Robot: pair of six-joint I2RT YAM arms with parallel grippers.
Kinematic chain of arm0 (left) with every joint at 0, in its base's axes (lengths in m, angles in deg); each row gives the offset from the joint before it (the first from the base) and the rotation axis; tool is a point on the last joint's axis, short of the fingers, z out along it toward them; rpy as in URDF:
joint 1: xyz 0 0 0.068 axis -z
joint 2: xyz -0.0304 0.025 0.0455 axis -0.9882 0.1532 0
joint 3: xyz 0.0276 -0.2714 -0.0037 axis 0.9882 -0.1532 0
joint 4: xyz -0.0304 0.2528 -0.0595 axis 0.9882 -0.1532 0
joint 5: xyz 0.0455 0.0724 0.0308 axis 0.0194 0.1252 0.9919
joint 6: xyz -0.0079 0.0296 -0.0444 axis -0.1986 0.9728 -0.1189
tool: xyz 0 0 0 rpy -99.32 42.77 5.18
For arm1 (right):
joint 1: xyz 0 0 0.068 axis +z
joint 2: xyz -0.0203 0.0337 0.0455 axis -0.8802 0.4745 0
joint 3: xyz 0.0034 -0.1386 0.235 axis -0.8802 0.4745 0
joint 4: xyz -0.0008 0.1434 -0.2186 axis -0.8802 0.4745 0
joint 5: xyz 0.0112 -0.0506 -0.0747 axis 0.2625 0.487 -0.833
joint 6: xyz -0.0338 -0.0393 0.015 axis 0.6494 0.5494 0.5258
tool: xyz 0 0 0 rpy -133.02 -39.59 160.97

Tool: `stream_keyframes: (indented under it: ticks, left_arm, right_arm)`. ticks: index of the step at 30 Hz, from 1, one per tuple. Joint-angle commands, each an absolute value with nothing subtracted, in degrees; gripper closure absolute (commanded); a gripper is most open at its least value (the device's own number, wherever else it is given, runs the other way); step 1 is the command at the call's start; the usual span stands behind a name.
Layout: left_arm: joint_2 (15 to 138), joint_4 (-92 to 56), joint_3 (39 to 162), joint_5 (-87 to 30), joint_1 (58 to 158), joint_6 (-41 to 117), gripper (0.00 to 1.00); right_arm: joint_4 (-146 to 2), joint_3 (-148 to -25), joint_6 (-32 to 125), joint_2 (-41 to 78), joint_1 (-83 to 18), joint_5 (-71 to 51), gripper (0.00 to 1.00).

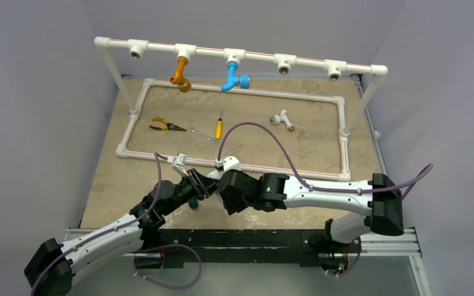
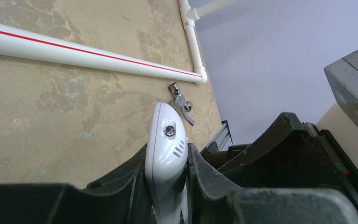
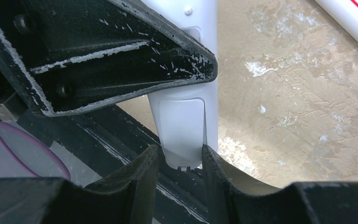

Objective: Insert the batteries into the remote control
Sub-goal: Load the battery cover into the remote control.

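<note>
White against black: clamps remote control [image 2: 167,123] tight in left hand [image 2: 167,156]; flanks its end with right hand [image 3: 180,154], cannot tell whether gripping.

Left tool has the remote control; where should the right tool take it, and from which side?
Probably by the free end of the remote control, pinching its narrow long edges, coming end-on from opposite the left tool. That tool covers the middle, and edge pinching leaves the flat back uncovered.

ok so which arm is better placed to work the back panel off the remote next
Right, probably. The right gripper straddles the panel end of the remote control, while the left gripper is shut on its body, better used as the holder.
</note>
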State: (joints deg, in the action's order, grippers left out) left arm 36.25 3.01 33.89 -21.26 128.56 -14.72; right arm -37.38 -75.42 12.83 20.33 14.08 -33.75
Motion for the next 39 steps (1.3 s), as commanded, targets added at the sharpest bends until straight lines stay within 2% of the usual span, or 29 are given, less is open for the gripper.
stream_keyframes:
  ticks: [1, 11, 16, 21, 28, 32, 39]
  left_arm:
    - [35.22, 9.33, 33.85, -23.60, 128.83, -15.98, 1.00]
    - [35.71, 9.16, 33.76, -23.28, 128.83, -17.08, 1.00]
    - [35.78, 10.26, 32.85, -22.78, 128.83, -18.85, 1.00]
    - [35.87, 11.44, 31.99, -20.51, 128.85, -22.97, 1.00]
    - [34.64, 16.18, 30.81, -18.06, 128.83, -27.75, 1.00]
    - [33.96, 16.25, 31.49, -18.46, 128.83, -29.18, 1.00]
    - [34.85, 17.17, 32.43, -19.41, 128.83, -30.89, 1.00]
  right_arm:
    - [-38.60, -78.10, 12.76, 19.06, 14.11, -37.51, 0.60]
    - [-38.09, -78.27, 12.94, 16.92, 14.09, -39.10, 0.48]
    - [-41.81, -75.71, 12.39, 11.88, 14.10, -39.30, 0.42]
    - [-52.28, -64.75, 5.64, -0.10, 14.14, -40.31, 0.26]
    - [-66.74, -47.05, -5.66, -19.22, 14.03, -45.09, 0.11]
    - [-73.62, -40.87, -9.35, -23.54, 13.58, -43.33, 0.07]
    - [-84.35, -34.83, -11.65, -22.45, 9.90, -33.96, 0.06]
